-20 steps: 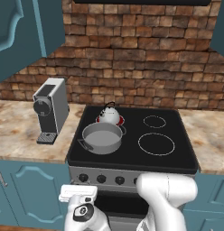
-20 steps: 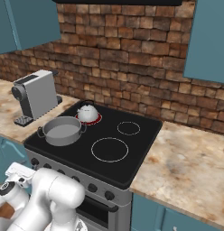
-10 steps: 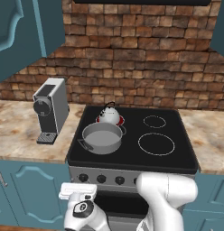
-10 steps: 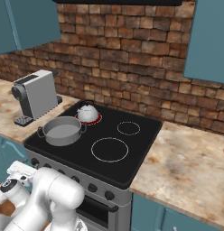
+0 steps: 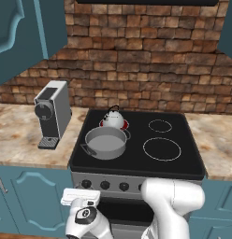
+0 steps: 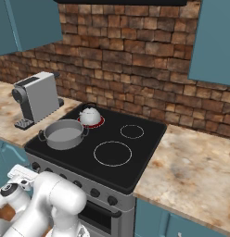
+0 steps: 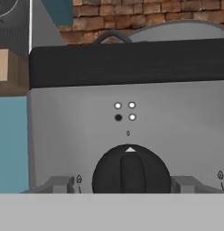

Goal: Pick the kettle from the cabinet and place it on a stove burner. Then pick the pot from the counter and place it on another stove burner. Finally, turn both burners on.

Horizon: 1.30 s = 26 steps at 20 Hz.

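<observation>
- Brick wall backed the kitchen, with the marbled counter (image 5: 24,135) running either side of the black glass cooktop (image 5: 181,163).
- Beside the stove stood a grey coffee machine (image 5: 52,112) on the counter, playing no part in the job.
- Both vessels were already on the cooktop, so the carrying looked finished and only the knobs seemed left.
- Wide and shallow, the grey pot (image 5: 106,142) sat on the front-left burner, lidless, a small loop handle on each side.
- Just behind it, the kettle (image 5: 113,119) rested on the rear-left burner, which glowed red under it; it was a small silvery dome with a thin black arched handle.
- Low before the stove front hung the gripper (image 5: 80,197), brought down there, I judge, to work the control panel.
- In the hand view a black knob (image 7: 131,169) sat dead centre with its white pointer up, and the fingers (image 7: 59,184) stood spread on either side, not visibly touching it.
- Whether they had begun to pinch, I could not tell.
</observation>
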Motion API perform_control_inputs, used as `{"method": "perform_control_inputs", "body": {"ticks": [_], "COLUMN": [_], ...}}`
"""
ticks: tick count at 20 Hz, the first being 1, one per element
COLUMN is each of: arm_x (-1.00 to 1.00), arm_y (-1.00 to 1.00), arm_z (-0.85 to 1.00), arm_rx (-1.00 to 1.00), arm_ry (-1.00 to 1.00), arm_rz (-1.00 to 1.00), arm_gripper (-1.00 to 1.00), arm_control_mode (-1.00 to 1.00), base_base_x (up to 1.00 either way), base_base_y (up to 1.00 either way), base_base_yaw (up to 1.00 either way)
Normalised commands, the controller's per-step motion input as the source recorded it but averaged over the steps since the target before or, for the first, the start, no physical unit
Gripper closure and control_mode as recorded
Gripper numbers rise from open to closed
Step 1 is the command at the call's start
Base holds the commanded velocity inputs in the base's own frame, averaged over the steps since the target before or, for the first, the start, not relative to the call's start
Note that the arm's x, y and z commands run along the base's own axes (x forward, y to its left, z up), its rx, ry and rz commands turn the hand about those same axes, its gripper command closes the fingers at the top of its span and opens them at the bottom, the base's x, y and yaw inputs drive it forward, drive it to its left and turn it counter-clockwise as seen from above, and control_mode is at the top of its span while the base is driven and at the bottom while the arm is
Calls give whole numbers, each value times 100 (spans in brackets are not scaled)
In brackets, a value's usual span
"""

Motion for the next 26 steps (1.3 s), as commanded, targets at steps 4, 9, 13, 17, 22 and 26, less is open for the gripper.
{"method": "perform_control_inputs", "body": {"ticks": [4, 9, 13, 17, 22, 26], "arm_x": [9, 5, 0, 0, 0, 0], "arm_y": [0, 0, 0, 0, 0, 0], "arm_z": [-12, -3, 1, 3, 5, 1], "arm_rx": [2, -4, -19, -21, -21, -19], "arm_ry": [0, 1, 0, 2, 5, 4], "arm_rz": [0, 0, 0, 0, 0, 0], "arm_gripper": [100, 100, 100, 100, 100, 100], "arm_control_mode": [-100, -100, -100, -100, -100, -100], "base_base_x": [0, 0, 0, 0, 0, 0], "base_base_y": [0, 0, 0, 0, 0, 0], "base_base_yaw": [0, 0, 0, 0, 0, 0]}}
